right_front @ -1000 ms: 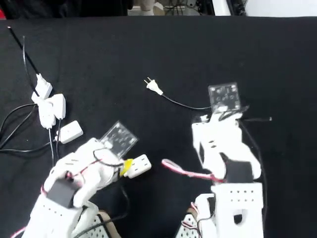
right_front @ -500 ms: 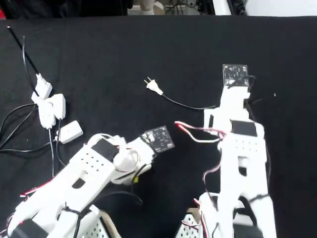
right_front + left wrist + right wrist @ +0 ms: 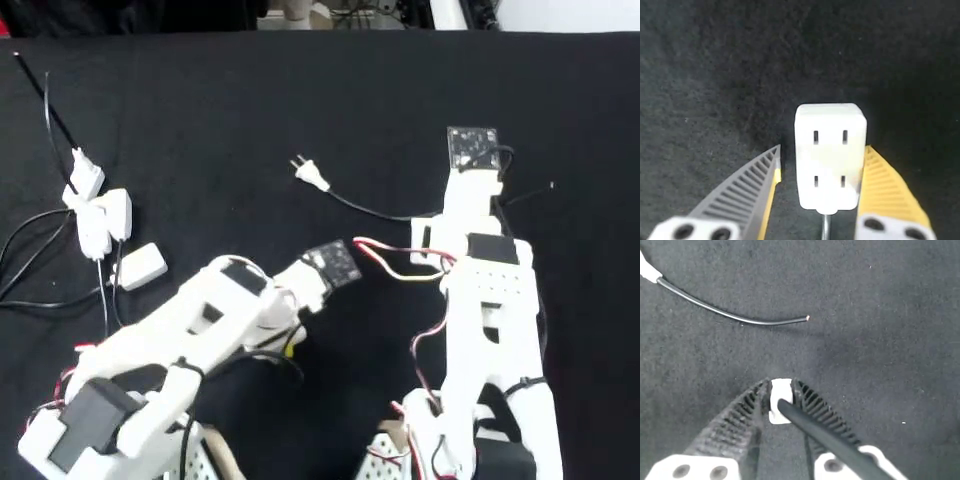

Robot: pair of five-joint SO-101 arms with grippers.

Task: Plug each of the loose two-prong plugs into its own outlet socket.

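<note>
A white outlet socket (image 3: 830,155) with two pairs of slots lies on the black cloth between the fingers of my left gripper (image 3: 822,150). The yellow finger (image 3: 885,187) rests against its side; the grey finger (image 3: 747,192) stands a little apart, so the gripper is open. My right gripper (image 3: 780,385) is shut on a small white two-prong plug (image 3: 780,399), whose black cable (image 3: 805,422) runs back past the fingers. In the high view a loose plug (image 3: 310,175) lies mid-table, left of the right arm (image 3: 472,200). The left arm (image 3: 250,300) covers its socket.
A cluster of white sockets and plugs (image 3: 98,212) with black cables lies at the table's left edge, and another white block (image 3: 140,265) just below it. The loose plug's cable (image 3: 375,210) runs toward the right arm. A bare cable end (image 3: 807,318) lies ahead of the right gripper.
The left arm has swung right and stretched out over the socket. The right arm has extended toward the table's far side, then barely moved; the cable end beside it shifted farther away.
</note>
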